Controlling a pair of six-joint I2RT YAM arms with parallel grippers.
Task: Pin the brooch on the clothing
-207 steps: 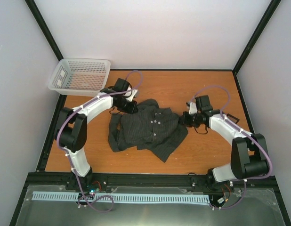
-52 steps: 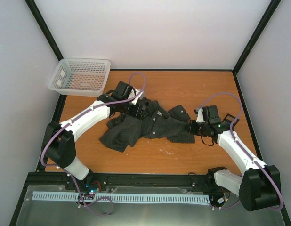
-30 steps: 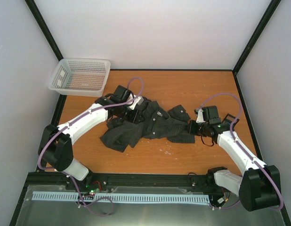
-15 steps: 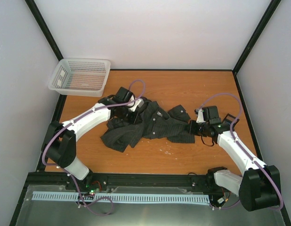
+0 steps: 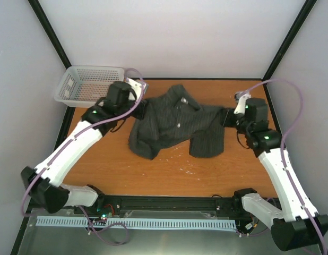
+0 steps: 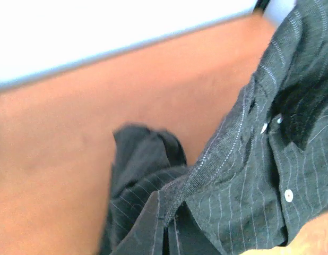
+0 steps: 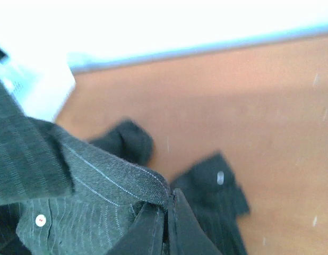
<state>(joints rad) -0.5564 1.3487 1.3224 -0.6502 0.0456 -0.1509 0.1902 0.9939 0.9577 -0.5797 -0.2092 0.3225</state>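
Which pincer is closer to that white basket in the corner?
Left. The left pincer grips the shirt near the basket; the right pincer holds the shirt's far side.

White arms (image 5: pixel 74 146) w/ black joints (image 5: pixel 119 95) — purple cables (image 5: pixel 275 81), green LEDs (image 5: pixel 95 112).

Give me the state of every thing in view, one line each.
clothing: pinched at two edges, stretched out between the two grippers, button row facing up.
left gripper: shut on the clothing's edge.
right gripper: shut on the clothing's edge.
basket: upright at the far left corner, looks empty.
brooch: not in view.
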